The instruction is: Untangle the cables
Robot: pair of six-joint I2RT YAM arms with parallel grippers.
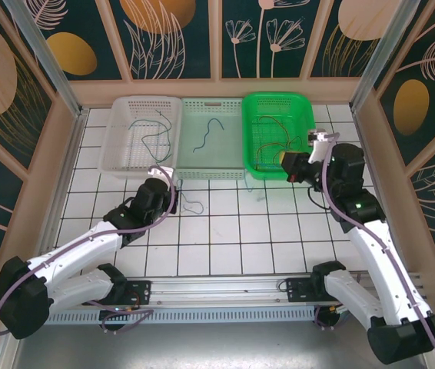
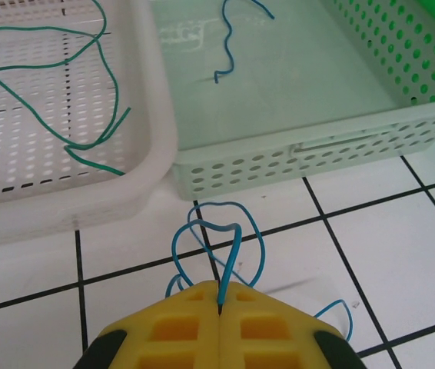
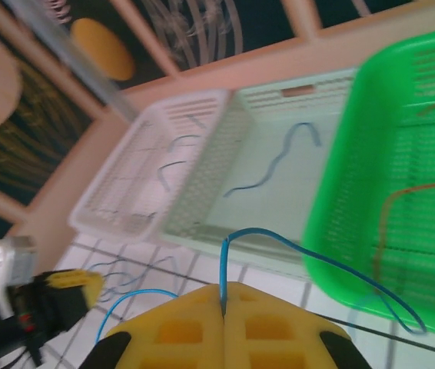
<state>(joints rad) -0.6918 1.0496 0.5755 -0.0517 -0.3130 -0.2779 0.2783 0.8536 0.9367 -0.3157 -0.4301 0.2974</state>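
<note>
Far left first: the white basket (image 1: pixel 115 137) has a teal-green cable (image 2: pixel 87 46) sprawled loose across its perforated floor. Just in front of it the left claw (image 2: pixel 221 304) sits low over the tiled worktop (image 1: pixel 225 238). Its yellow fingers are pressed together and pinch a looped blue cable (image 2: pixel 233 229), which curls up ahead of the tips above the tiles, near the basket's wall.

Middle now: the pale tray (image 1: pixel 211 174) carries a wavy blue cable (image 1: pixel 206 137), lying on its own. On to the green basket (image 1: pixel 303 115), with a red cable (image 3: pixel 402 192) inside and darker strands beside it.

The right claw (image 3: pixel 224 300) hangs over that basket's near end. Its fingers are clamped on a thin blue strand (image 3: pixel 294 242), which arcs up and trails off right along the basket's near wall.
</note>
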